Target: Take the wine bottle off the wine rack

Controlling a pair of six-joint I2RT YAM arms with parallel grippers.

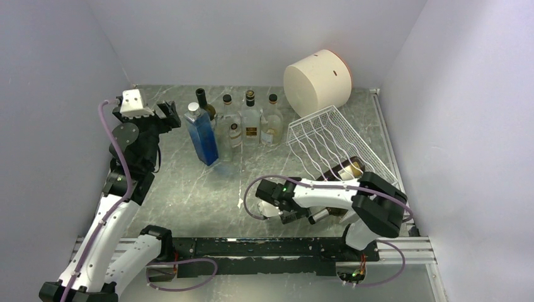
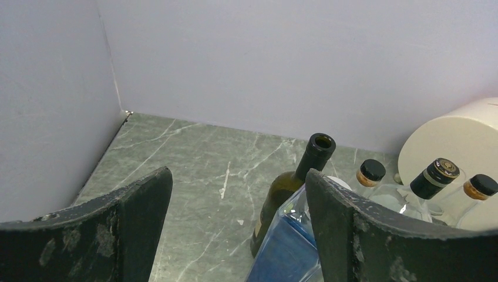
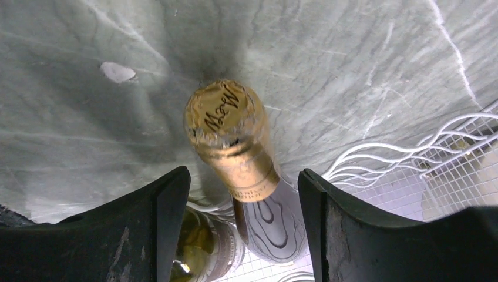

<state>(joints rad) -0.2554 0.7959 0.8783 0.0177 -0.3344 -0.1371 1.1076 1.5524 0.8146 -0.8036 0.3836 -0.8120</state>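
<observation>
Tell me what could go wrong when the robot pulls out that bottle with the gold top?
The right gripper stands open around the neck of the wine bottle, not pinching yet. The foil looks shiny, so the grip might slip when pulling. The wine rack is thin wire and may get dragged along. A greenish bottle lies right beside it and might get bumped.
</observation>
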